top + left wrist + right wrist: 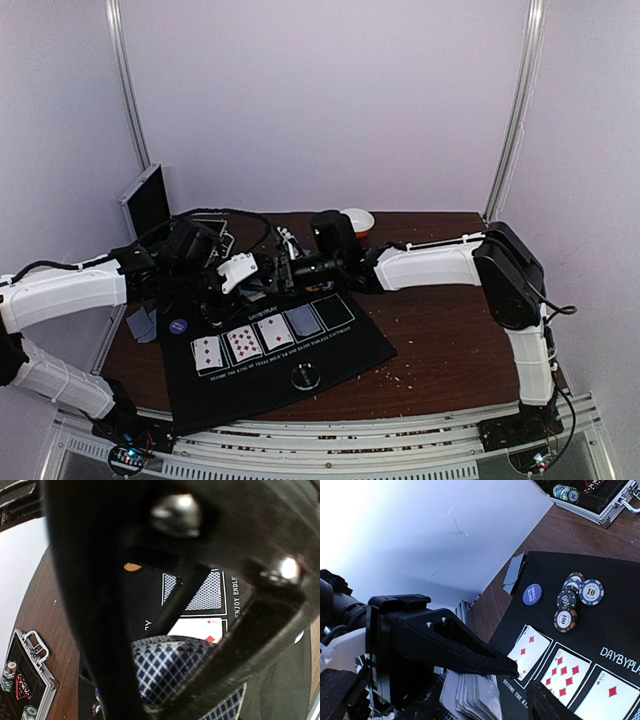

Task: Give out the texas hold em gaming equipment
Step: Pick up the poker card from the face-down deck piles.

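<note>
The black five-box mat (350,345) holds three face-up diamond cards (242,343) and one face-down card (303,320). My left gripper (247,272) hovers over the mat's back edge, closing on a deck of blue-chequered cards (170,670). My right gripper (285,270) faces it from the right, and its jaws (527,680) stand part open with the deck's edge (475,695) between them. Striped poker chips (575,597) and a purple disc (532,594) lie on the mat's left part. A clear disc (305,377) sits near the front and an orange disc (132,567) near the back.
An open metal case (25,675) with more chips stands at the back of the table. Two face-down cards (514,572) lie left of the mat. A white bowl (357,220) sits at the back centre. Walls close in on three sides.
</note>
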